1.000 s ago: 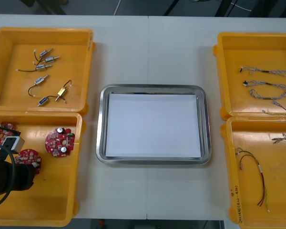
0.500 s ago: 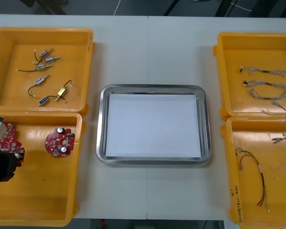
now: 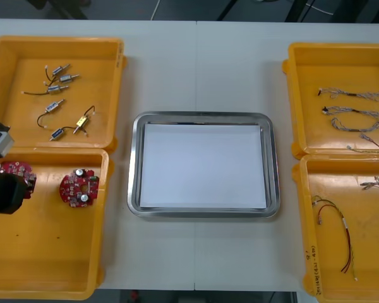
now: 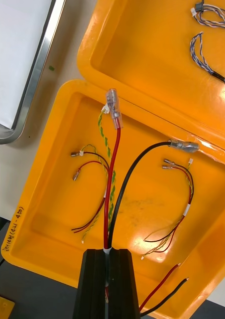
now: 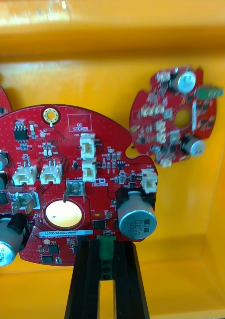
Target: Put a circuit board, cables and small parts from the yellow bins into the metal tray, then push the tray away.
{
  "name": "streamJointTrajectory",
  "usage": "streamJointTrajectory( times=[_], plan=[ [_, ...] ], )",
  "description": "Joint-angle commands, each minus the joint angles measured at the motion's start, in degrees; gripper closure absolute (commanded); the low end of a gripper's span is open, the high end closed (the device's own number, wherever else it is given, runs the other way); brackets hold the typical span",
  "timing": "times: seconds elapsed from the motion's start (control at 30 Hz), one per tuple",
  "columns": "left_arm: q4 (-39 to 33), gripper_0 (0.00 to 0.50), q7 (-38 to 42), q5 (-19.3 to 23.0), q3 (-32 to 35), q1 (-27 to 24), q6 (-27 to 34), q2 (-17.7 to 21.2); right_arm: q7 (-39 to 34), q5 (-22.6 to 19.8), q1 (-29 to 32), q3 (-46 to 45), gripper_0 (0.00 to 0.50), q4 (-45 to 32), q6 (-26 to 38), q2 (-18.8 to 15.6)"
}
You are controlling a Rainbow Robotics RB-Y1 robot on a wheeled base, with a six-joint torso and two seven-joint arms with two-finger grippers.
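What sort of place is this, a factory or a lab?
Probably an electronics assembly or kitting bench. Yellow bins hold sorted circuit boards, cables and small metal parts either side of a metal tray. The left gripper grips a board over its bin, the right gripper red and black cables.

A pale, matte table [image 3: 196, 69] seen from steeply above, evenly lit, with only soft shadows. A thin seam [image 3: 196, 88] runs down its middle from the far edge toward the near side. Beyond the far edge lies a dark floor [image 3: 189, 9], crossed by dark slanted struts [image 3: 299, 9] and a thin light cord [image 3: 156, 7].
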Motion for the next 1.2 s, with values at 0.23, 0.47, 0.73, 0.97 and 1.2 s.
streamJointTrajectory(
  times=[0.23, 0.47, 0.73, 0.97, 1.2],
  plan=[
    [-1.9, 0.5, 15.4, 0.7, -9.8, -11.9, 2.3, 4.6, 0.8, -0.6, -1.3, 0.5, 0.5, 0.1, -0.1, 0.5],
    [-1.9, 0.5, 21.3, 1.1, -16.2, -19.4, 3.3, 4.6, 0.7, -0.6, -1.3, 0.5, 0.5, 0.1, -0.1, 0.5],
    [-1.9, 0.5, 31.5, 1.6, -26.2, -29.8, 3.4, 4.0, 0.7, -0.6, -1.3, 0.5, 0.5, 0.1, -0.1, 0.5],
    [-1.9, 0.5, 38.2, 1.3, -32.7, -36.4, 3.4, 1.2, 0.8, -0.6, -1.3, 0.5, 0.5, 0.2, 0.0, 0.5],
    [-1.5, 0.5, 43.8, -1.2, -38.9, -41.4, 3.9, -2.9, 0.8, -0.6, -1.3, 0.5, 0.5, 0.2, 0.0, 0.5]
  ],
)
